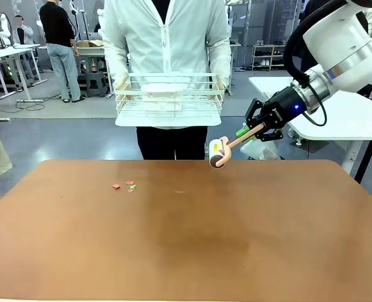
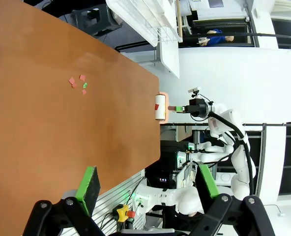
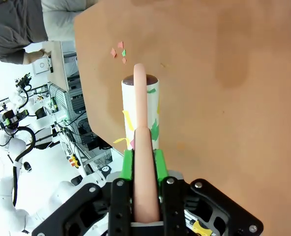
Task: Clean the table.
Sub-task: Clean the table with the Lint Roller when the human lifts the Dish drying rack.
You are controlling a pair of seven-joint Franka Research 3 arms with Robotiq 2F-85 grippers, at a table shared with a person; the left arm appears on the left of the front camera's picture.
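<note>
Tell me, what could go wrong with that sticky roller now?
1. The right pincer holds the roller by its long thin handle; pressing down could twist it in the grip.
2. The paper scraps lie apart from it, farther along the table; a sweep might miss some.
3. Bits already stick to the roller, so it may pick up less.

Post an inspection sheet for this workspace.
Surface: reddish-brown table, faint darker patches mid-top.
Job's things: lint roller at the far table edge, paper bits stuck on it.
Clutter: red and green paper scraps, far left of centre.
Grippers: right gripper shut on the roller's pink handle; left gripper open, holding nothing.
Cables: black cable along the right arm.
Surroundings: person holding a white wire basket; white-topped table at right.
</note>
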